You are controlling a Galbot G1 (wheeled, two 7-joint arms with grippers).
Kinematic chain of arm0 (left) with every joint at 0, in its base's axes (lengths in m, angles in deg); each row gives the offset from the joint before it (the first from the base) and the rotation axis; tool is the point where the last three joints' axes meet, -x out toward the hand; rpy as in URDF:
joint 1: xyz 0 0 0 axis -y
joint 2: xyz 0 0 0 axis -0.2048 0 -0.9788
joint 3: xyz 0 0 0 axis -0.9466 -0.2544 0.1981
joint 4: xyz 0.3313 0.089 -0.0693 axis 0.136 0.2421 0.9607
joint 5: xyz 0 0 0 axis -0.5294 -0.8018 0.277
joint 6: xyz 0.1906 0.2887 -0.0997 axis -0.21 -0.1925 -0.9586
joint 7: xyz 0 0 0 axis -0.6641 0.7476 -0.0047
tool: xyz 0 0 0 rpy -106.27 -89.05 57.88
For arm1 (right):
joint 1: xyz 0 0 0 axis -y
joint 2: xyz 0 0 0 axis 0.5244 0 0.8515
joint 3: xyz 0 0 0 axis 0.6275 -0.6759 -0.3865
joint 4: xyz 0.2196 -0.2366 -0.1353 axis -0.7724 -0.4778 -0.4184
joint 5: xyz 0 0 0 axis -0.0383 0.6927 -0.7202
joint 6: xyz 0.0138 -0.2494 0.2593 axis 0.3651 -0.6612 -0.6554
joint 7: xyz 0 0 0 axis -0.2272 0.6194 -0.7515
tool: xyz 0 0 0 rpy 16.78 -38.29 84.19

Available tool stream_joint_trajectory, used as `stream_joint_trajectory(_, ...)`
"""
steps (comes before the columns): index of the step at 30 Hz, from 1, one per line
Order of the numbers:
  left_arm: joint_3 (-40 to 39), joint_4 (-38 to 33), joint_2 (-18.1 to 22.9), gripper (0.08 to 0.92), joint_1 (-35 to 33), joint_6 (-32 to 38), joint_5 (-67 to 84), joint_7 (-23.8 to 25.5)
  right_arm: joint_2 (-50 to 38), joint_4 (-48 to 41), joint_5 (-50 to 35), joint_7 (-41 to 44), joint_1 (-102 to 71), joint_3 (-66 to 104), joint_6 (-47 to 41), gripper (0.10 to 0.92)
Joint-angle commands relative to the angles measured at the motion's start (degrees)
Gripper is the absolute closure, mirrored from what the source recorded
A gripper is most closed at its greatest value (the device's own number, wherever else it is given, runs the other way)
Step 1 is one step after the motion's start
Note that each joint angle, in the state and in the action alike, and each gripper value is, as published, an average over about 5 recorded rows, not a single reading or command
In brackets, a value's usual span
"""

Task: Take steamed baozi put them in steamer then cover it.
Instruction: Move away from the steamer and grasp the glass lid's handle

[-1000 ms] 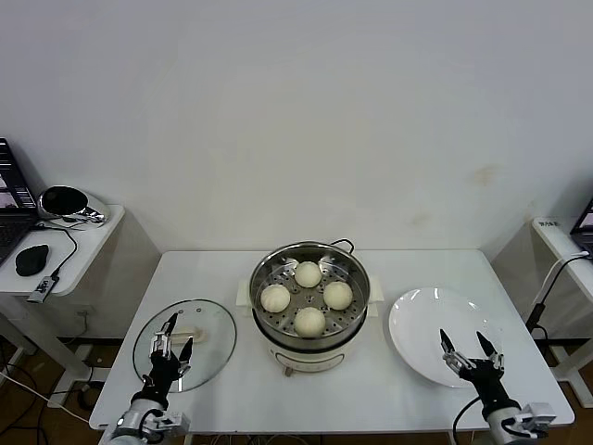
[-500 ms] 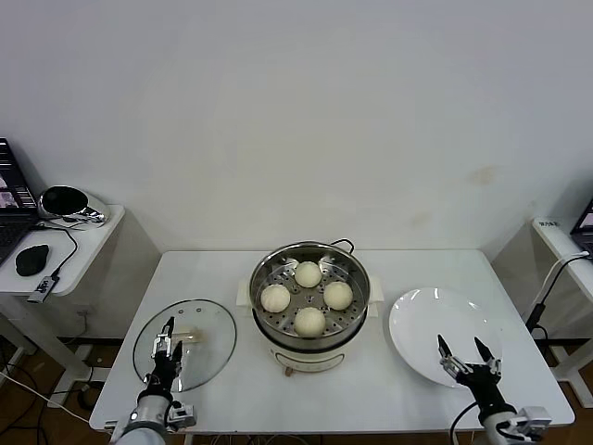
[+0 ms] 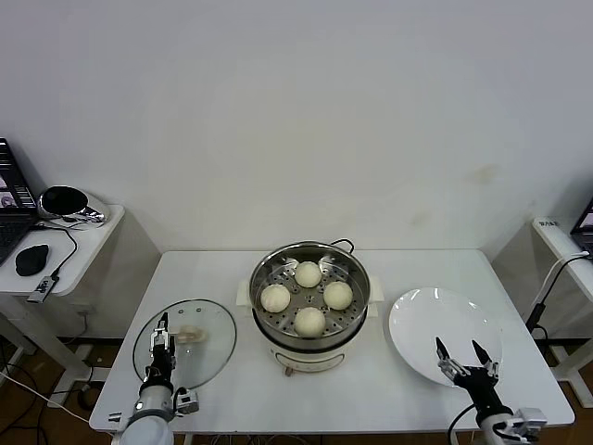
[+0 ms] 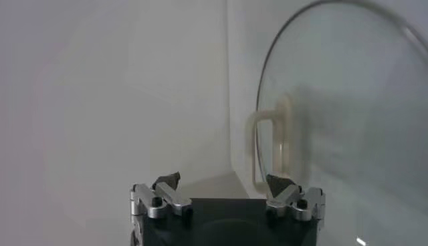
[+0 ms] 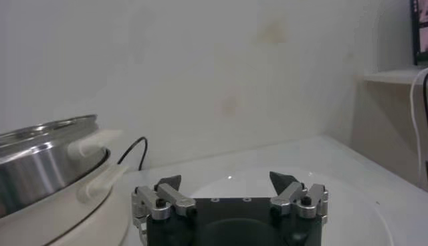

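Head view. The steamer (image 3: 309, 304) stood mid-table (image 3: 232, 380) with the four buns (image 3: 309, 297) sitting on its perforated tray, uncovered. The glass lid (image 3: 185, 343) lay flat on the table to the steamer's left, its cream handle (image 3: 189, 333) facing up. The white plate (image 3: 445, 334) lay to the steamer's right, bare.

The left gripper (image 3: 161, 345) hovered over the left part of the lid, just beside the handle, fingers spread, nothing between them. The right gripper (image 3: 460, 357) hung above the near edge of the plate, fingers wide, holding nothing.

Against the picture from a second before: the left gripper had come lower, and the right one had barely moved. The left one had turned, so its two fingers now looked closer together from above. Buns, steamer, lid and plate had not moved.

Left wrist view. The left gripper's (image 4: 223, 182) two dark fingertips (image 4: 277, 182) stood well apart. Beyond them the lid (image 4: 348, 113) showed with its metal rim and the looped handle (image 4: 271, 147), seen nearly edge-on, which the head view showed only as a small pale bar.

Right wrist view. The right gripper's (image 5: 226, 182) tips were wide apart over the plate (image 5: 348, 194). The steamer's (image 5: 47, 160) steel side and a dark cord (image 5: 134, 150) behind it appeared from low down; the buns were hidden here.
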Motion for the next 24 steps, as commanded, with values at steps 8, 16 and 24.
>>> stream_joint_trajectory(8,-0.33,5.25,0.22,0.177,5.38,-2.01,-0.54,-1.32,0.59,-1.0,0.74,0.01,-0.06,0.05,0.35,0.203)
stream_joint_trajectory(16,-0.63,7.21,0.59,0.177,6.48,-1.75,0.83,-3.77,0.93,-0.79,0.88,-0.03,-0.25,0.06,0.4,0.203)
stream_joint_trajectory(24,-1.34,7.98,0.61,0.177,7.16,-1.23,1.76,-4.24,1.21,-0.74,1.22,-0.02,-0.48,0.06,0.56,0.203)
